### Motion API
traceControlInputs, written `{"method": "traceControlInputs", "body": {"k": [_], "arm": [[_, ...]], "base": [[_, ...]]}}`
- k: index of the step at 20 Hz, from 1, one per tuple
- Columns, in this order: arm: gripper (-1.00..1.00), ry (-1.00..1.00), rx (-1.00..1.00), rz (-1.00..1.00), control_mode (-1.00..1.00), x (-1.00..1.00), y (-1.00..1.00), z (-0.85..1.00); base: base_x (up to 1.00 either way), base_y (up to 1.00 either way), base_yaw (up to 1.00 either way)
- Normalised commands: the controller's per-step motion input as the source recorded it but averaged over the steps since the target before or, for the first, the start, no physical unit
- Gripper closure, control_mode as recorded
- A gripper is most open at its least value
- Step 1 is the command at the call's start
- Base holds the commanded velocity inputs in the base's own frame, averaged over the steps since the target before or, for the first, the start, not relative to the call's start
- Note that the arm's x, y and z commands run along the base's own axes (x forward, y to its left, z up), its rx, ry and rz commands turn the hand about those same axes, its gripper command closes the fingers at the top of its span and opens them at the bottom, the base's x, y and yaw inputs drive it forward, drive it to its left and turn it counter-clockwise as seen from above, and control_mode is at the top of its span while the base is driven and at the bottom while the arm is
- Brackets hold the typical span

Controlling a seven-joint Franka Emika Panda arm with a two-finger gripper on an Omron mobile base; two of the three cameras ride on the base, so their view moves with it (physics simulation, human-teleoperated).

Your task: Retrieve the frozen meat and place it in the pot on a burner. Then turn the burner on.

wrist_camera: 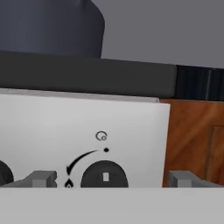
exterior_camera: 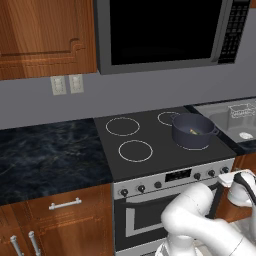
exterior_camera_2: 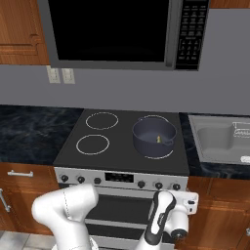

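Note:
The dark blue-grey pot [exterior_camera: 186, 134] [exterior_camera_2: 146, 135] stands on the front right burner [exterior_camera_2: 165, 156] of the black cooktop. A small greenish-yellow scrap, the frozen meat [exterior_camera: 195, 132] [exterior_camera_2: 157, 139], lies inside it. My gripper [wrist_camera: 111, 179] [exterior_camera_2: 187, 197] is low in front of the stove's control panel, at its right end. It is open, with one fingertip [wrist_camera: 41, 178] on each side of the rightmost black knob [wrist_camera: 105, 175], and nothing is held. The pot's wall [wrist_camera: 52, 26] rises above the panel in the hand view.
Three other burner rings [exterior_camera: 135, 150] lie left of and behind the pot. More knobs [exterior_camera_2: 141, 184] line the panel. A sink [exterior_camera_2: 215, 139] sits to the right, a microwave [exterior_camera_2: 112, 31] hangs above, and a wooden cabinet [wrist_camera: 192, 140] borders the panel.

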Motion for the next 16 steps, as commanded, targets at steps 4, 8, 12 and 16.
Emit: {"method": "traceControlInputs", "body": {"k": [4, 8, 12, 16], "arm": [[-1.0, -0.05, 0.0, 0.0, -1.0, 0.01, 0.0, 0.0], [-1.0, -0.06, 0.0, 0.0, -1.0, 0.03, 0.0, -0.03], [-1.0, -0.03, 0.02, 0.0, -1.0, 0.04, 0.0, -0.13], [-1.0, -0.01, 0.01, 0.0, -1.0, 0.06, 0.0, -0.18]], "base": [[0.0, 0.0, 0.0], [0.0, 0.0, 0.0], [0.0, 0.0, 0.0], [0.0, 0.0, 0.0]]}}
